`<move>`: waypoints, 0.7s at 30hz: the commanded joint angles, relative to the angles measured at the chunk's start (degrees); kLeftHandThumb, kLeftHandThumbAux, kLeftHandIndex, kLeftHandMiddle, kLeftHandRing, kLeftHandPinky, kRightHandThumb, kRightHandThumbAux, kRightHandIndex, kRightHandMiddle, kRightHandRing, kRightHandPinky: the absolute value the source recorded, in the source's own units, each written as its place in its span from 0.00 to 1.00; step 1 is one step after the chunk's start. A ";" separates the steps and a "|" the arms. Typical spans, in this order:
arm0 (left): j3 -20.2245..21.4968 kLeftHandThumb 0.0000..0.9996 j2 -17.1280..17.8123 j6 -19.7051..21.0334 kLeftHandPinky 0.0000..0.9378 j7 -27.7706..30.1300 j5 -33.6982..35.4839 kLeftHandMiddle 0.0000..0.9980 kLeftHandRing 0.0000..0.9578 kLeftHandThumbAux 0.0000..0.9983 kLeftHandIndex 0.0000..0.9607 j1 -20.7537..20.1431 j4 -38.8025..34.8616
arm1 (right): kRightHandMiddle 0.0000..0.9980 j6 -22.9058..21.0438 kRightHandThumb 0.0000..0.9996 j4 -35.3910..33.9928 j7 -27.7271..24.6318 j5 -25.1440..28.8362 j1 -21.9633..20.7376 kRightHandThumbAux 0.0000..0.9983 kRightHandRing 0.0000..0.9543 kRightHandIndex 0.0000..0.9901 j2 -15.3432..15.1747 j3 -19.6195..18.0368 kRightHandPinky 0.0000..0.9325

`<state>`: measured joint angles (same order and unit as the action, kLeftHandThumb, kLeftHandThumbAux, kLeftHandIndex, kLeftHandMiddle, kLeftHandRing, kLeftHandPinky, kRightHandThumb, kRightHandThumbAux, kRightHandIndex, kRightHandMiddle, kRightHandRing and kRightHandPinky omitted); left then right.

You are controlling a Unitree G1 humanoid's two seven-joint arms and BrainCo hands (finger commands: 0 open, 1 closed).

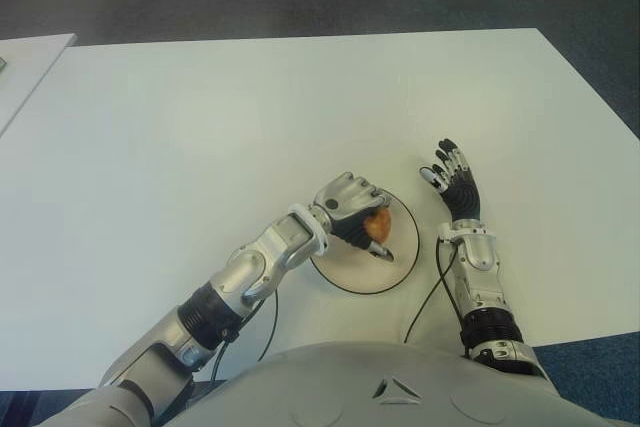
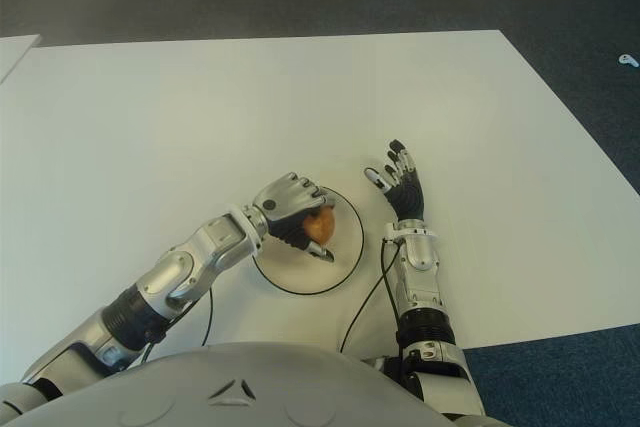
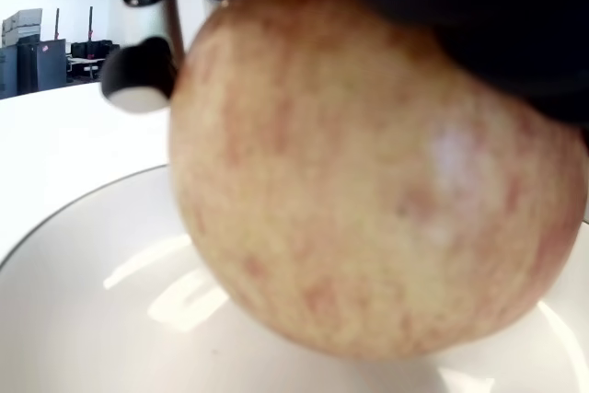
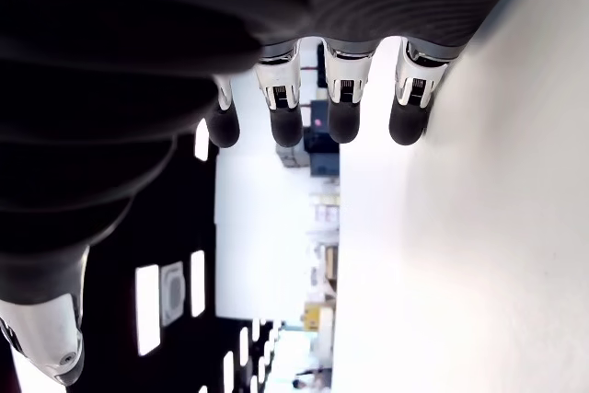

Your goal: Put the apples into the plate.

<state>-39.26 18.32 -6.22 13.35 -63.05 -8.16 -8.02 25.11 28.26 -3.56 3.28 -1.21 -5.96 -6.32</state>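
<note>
Left eye view shows a white table [image 1: 200, 127] with a white, dark-rimmed plate [image 1: 350, 272] near its front edge; the left hand [image 1: 350, 212] is over the plate, its fingers curled around a reddish apple [image 1: 377, 226], which peeks out on the side of the hand nearer the plate's middle, one fingertip hooked below it. Just beside the plate, on its right, the right hand [image 1: 455, 182] shows with its fingers spread wide and holding nothing; a dark cable [image 1: 425, 297] runs along the table next to that forearm. Right eye view gives the same layout: apple [image 2: 319, 226] tucked under the curled left fingers above the plate [image 2: 300, 272], right hand [image 2: 400, 182] apart from the plate's rim. Left wrist view is filled by the apple [image 3: 368, 172], dark fingers [image 3: 497, 25] pressed over its upper side and a white-tipped fingertip [image 3: 138, 85] at its flank, the plate [image 3: 92, 301] close beneath; whether apple and plate touch cannot be told. Right wrist view shows four straight, separated fingers [image 4: 285, 117] beside the table [image 4: 479, 246], grasping nothing.
</note>
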 commanded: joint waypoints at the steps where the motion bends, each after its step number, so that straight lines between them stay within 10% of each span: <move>1: -0.82 0.74 0.37 -0.10 0.94 0.35 -1.25 0.83 0.90 0.68 0.45 0.28 0.84 | 0.00 -3.79 0.10 2.62 0.01 -0.14 3.55 0.61 0.00 0.00 1.26 0.53 0.00; 21: -2.26 0.73 0.49 -0.20 0.93 -2.15 -2.59 0.83 0.90 0.68 0.45 2.07 2.37 | 0.00 -4.19 0.11 1.73 -0.75 0.63 3.94 0.60 0.00 0.00 1.23 0.41 0.00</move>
<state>-41.02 18.38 -6.42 12.13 -64.58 -7.14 -7.03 24.53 27.05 -3.75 3.67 -0.38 -5.65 -6.30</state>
